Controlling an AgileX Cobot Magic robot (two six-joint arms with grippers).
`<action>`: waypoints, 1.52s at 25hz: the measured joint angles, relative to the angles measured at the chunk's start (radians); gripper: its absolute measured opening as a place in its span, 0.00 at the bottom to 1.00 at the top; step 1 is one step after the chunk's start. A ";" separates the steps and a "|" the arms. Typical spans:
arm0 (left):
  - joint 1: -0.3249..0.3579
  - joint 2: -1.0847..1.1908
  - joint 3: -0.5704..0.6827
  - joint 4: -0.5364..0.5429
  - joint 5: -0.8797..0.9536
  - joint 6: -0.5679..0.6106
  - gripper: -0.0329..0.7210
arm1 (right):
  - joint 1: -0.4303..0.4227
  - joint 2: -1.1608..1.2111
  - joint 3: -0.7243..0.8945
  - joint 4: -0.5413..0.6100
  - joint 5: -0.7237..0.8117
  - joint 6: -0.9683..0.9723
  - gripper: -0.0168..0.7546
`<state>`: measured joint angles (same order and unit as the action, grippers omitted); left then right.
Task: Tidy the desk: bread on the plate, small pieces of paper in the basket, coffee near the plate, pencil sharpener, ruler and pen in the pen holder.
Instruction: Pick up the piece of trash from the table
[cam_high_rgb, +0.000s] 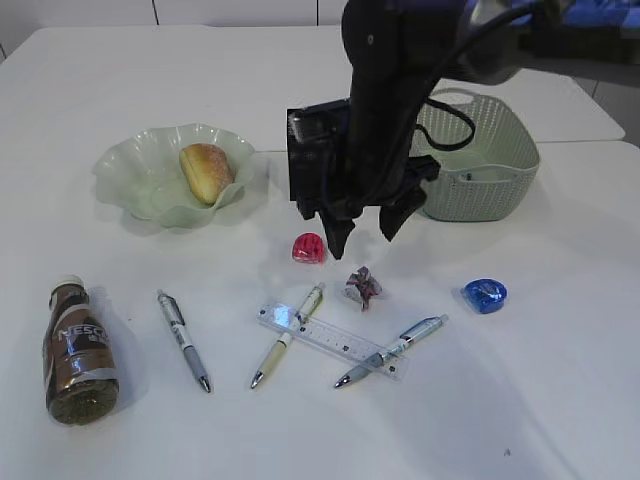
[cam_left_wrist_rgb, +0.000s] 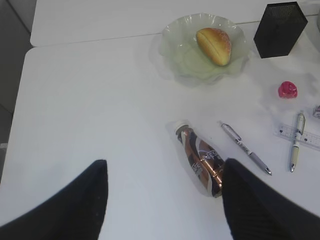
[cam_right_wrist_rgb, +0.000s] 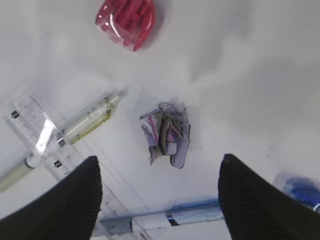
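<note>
We see the right gripper (cam_high_rgb: 361, 232) hanging over the middle of the white table (cam_high_rgb: 300, 430), its two dark fingers (cam_right_wrist_rgb: 65, 200) spread wide and holding nothing. Straight below it, between the fingers in the right wrist view, lies a crumpled scrap of paper (cam_right_wrist_rgb: 167, 134), free on the table.

The left gripper (cam_left_wrist_rgb: 165, 200) hovers above the table with its jaws well apart and empty; in its wrist view the coffee bottle (cam_left_wrist_rgb: 201, 160) lies on its side just by the right-hand finger, apart from it.

From the paper scrap, the red pencil sharpener (cam_high_rgb: 308, 247) sits at about 10 o'clock, near by. The blue pencil sharpener (cam_high_rgb: 485, 295) lies at 3 o'clock, farther off. The clear ruler (cam_high_rgb: 330, 339) lies at 7 o'clock, with a cream-barrelled pen (cam_high_rgb: 287, 335) crossing its left end and a blue-grey pen (cam_high_rgb: 392, 351) crossing its right end. A grey pen (cam_high_rgb: 183, 339) lies alone, left of these. The coffee bottle is at the table's near left corner, at roughly 8 o'clock, well apart from the plate.

The bread roll (cam_high_rgb: 206, 172) rests in the pale green ruffled plate (cam_high_rgb: 125, 165) at 10 o'clock. The black mesh pen holder (cam_high_rgb: 315, 160) stands at 12 o'clock, partly hidden by the right arm, and the sage-green basket (cam_high_rgb: 490, 165) stands at 1 o'clock, beside it.
</note>
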<state>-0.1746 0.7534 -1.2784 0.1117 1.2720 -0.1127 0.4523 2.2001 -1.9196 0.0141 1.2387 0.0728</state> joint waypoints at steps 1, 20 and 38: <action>0.000 0.000 0.000 0.000 0.000 0.000 0.71 | 0.000 0.025 0.001 0.000 -0.002 0.000 0.75; 0.000 0.000 0.000 0.000 0.000 0.000 0.71 | 0.000 0.141 0.002 0.000 -0.014 0.002 0.75; 0.000 0.000 0.000 0.000 0.000 0.000 0.71 | 0.000 0.166 0.002 -0.004 -0.017 0.000 0.73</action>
<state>-0.1746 0.7534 -1.2784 0.1117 1.2720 -0.1127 0.4523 2.3659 -1.9172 0.0105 1.2221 0.0730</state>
